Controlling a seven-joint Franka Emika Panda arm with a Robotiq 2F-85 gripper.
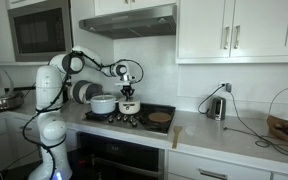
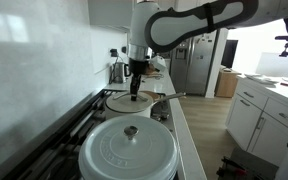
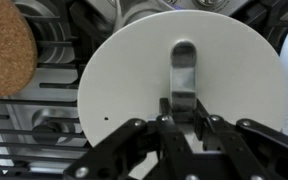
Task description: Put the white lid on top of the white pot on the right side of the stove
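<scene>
Going left to right in an exterior view: the big white lidded pot (image 1: 103, 102) sits on the left part of the stove (image 1: 149, 123). Just beside it is me, gripper (image 1: 129, 94) pointing straight down over the small white pot (image 1: 130, 108). Further right a round cork trivet (image 1: 160, 117) lies flat near the stove's right edge. Well past that, a kettle (image 1: 216, 106) stands on the counter (image 1: 229, 138).

Wrist view, same direction: the cork trivet (image 3: 2, 50) is at the far left, with black grates (image 3: 29, 135) below it. The white lid (image 3: 124, 80) fills the middle, lying level. My gripper (image 3: 184, 120) is pinched tight on the lid's metal handle (image 3: 184, 60), one finger on each side.

In an exterior view from along the stove, the big pot (image 2: 129, 150) is up front. Beyond it the lid (image 2: 119, 101) sits flat under my gripper (image 2: 136, 90).

The lid is touching the small pot's rim, not sitting just above it. The lid hides the pot from my wrist.
</scene>
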